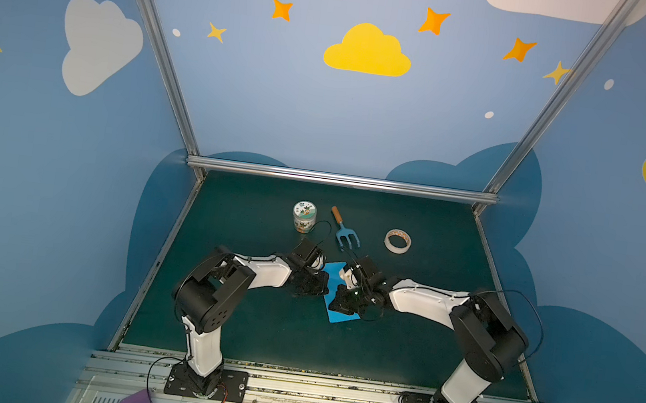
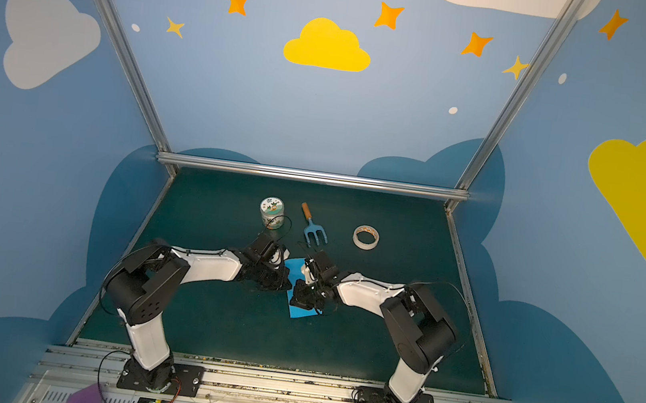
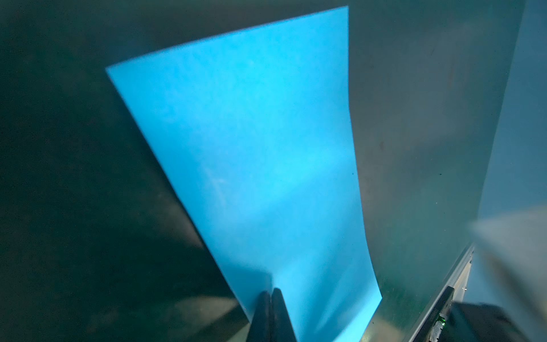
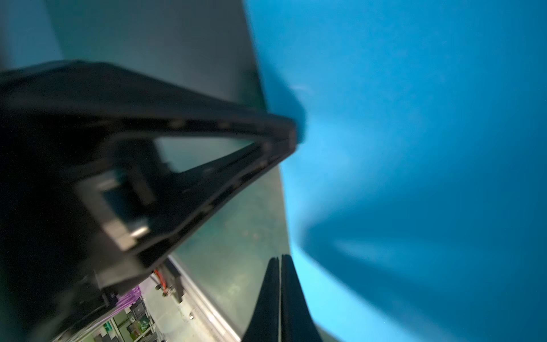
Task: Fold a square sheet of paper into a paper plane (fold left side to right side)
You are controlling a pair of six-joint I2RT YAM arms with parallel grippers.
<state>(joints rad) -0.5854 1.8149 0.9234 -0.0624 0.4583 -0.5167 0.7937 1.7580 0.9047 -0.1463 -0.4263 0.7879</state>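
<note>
Paper [image 1: 340, 317] lying on mat [image 1: 255, 328] between claws. Pinching its edge with left claw [image 3: 270, 294] pressed together; holding right claw [image 4: 280, 262] pressed together just beside. Risking slippage and a crooked crease, gripping so narrowly.

**Blue on dark green**

The plain, unmarked sky-blue square paper sheet [image 3: 251, 148] meets black fingers [image 3: 262, 319] over the dark green bench [image 1: 255, 328]. Beyond the fingers: a pale-blue fork with orange-brown wooden handle [image 1: 346, 237], a beige tape roll [image 1: 395, 251], a white-lidded jar with green-printed label [image 1: 304, 218].
</note>
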